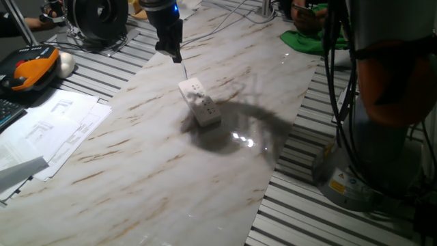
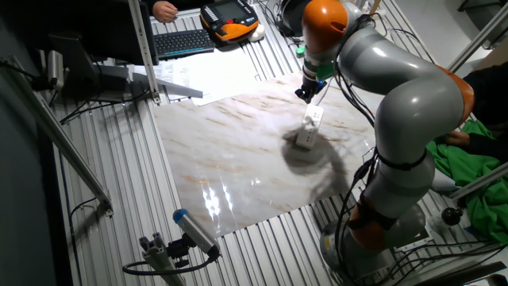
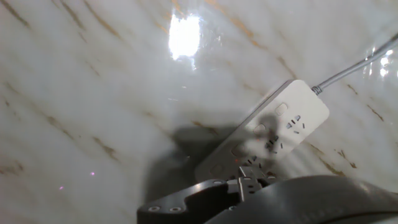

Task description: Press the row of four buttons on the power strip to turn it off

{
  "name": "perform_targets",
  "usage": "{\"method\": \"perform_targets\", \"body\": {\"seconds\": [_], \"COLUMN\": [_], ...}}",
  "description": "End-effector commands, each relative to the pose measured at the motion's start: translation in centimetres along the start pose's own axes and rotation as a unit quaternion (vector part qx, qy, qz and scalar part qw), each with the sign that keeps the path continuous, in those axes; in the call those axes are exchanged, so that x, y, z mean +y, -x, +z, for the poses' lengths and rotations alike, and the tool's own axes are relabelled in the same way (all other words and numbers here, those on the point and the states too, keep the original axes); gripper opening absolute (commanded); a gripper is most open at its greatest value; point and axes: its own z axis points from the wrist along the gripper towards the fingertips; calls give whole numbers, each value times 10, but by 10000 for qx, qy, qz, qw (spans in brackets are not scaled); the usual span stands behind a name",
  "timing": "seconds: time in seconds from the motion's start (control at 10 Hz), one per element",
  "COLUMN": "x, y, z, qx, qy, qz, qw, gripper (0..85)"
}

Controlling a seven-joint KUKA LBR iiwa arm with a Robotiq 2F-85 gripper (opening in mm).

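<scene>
Dark housing of my claw (image 3: 249,186) fills the bottom of the hand view, and just beyond it lies the power strip (image 3: 264,134), flat on the marbled worktop (image 1: 136,150). My fingers are together. From one fixed view, my claw (image 1: 171,49) hangs above and just beyond the cord end of the power strip, not touching it. The strip's long axis runs away from that end, slanting toward the near edge of the worktop, with its thin cord (image 3: 354,65) leaving the end nearest my claw. The row of four buttons (image 3: 255,134) runs along one long side of the strip, beside the socket holes. I judge the next move must descend onto the button nearest the cord and travel along that axis.
</scene>
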Motion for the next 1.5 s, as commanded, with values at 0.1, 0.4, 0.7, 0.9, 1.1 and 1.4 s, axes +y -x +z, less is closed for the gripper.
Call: {"method": "perform_targets", "body": {"seconds": [0.1,0.4,0.7,0.9,1.1,1.4], "x": [0,0,0,0,0,-1], "y": [0,0,0,0,0,1], "z": [0,0,0,0,0,1], "qx": [-46,340,480,396,342,158], "qy": [172,382,230,245,341,345], "qz": [141,1238,2297,2837,2915,3361], "qw": [9997,9910,9718,9578,9554,9411], "gripper": [0,0,0,0,0,340]}}
